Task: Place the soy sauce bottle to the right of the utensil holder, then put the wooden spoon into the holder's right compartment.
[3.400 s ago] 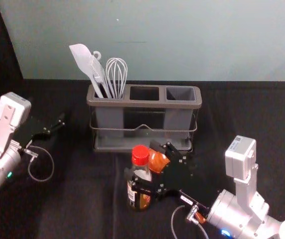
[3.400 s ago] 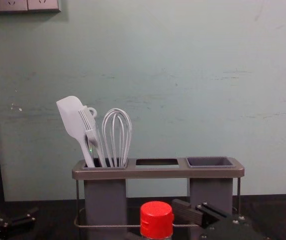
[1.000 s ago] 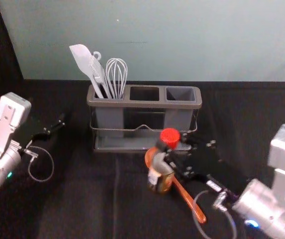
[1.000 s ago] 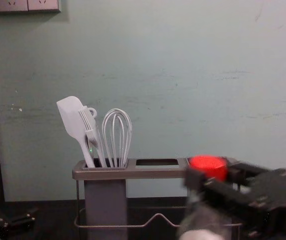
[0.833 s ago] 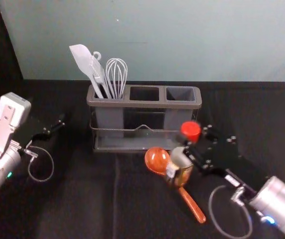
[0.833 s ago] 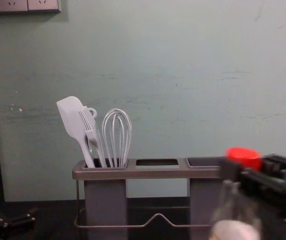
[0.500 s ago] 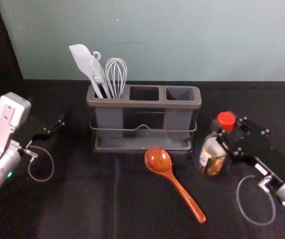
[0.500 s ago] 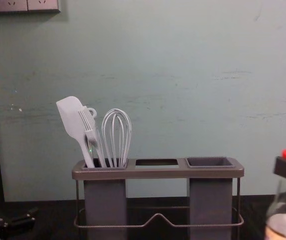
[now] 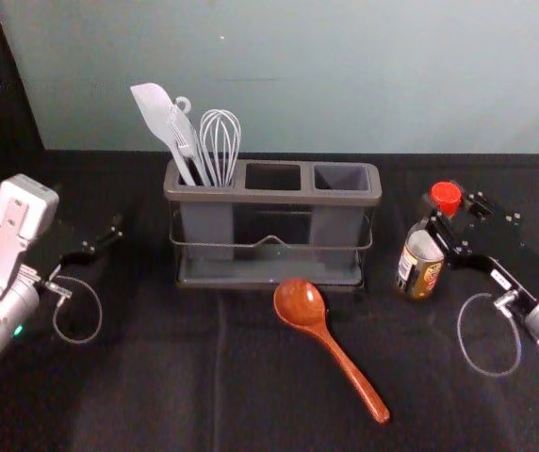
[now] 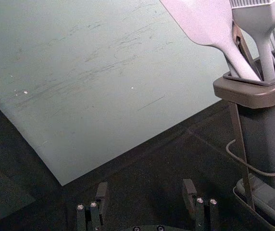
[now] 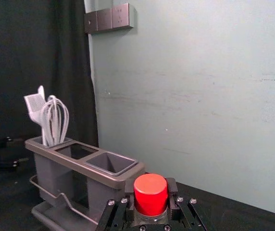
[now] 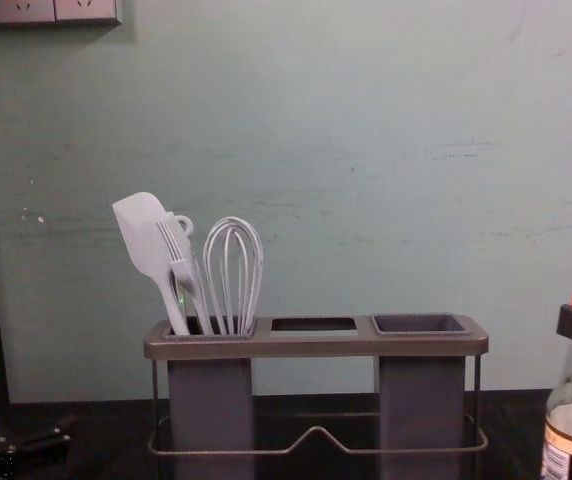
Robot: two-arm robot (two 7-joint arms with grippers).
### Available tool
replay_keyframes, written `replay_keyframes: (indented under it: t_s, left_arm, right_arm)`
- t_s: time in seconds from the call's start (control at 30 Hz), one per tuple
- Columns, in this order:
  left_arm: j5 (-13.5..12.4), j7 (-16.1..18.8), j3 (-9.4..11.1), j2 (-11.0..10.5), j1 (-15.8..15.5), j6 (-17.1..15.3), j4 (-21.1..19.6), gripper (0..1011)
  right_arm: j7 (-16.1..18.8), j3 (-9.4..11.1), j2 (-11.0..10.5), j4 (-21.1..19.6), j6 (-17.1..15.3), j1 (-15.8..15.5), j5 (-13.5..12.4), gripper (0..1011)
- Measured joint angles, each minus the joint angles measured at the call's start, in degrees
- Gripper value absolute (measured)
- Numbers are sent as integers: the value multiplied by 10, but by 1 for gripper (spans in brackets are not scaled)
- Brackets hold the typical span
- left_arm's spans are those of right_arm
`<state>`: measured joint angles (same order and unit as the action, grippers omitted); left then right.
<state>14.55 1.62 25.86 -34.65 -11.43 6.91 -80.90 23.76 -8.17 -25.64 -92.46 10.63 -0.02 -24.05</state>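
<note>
Snugly between the clenched jaws of the right gripper (image 9: 442,218) — neck of the soy sauce bottle (image 9: 420,264).

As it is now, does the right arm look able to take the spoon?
Probably not yet: the right gripper is closed on the bottle. If it let go, the way would look free, as the spoon lies uncovered in front of the holder.
</note>
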Motion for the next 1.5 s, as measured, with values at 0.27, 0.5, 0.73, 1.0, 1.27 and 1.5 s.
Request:
replay_keyframes:
  t_s: [0.27, 0.5, 0.73, 1.0, 1.27, 1.5]
  left_arm:
    - [0, 0, 0, 0, 0, 0, 0, 1000]
    - [0, 0, 0, 0, 0, 0, 0, 1000]
    - [0, 0, 0, 0, 0, 0, 0, 1000]
    - [0, 0, 0, 0, 0, 0, 0, 1000]
    - [0, 0, 0, 0, 0, 0, 0, 1000]
    - [0, 0, 0, 0, 0, 0, 0, 1000]
  right_arm:
    - [2, -9, 24, 63, 2, 47, 1, 392]
    - [7, -11, 37, 88, 2, 64, -9, 392]
    - [9, -17, 44, 104, 3, 79, -8, 392]
    - [13, -23, 51, 123, 1, 98, -9, 392]
    - [15, -26, 52, 126, 0, 105, -11, 392]
    - [13, -26, 52, 124, 0, 105, -11, 392]
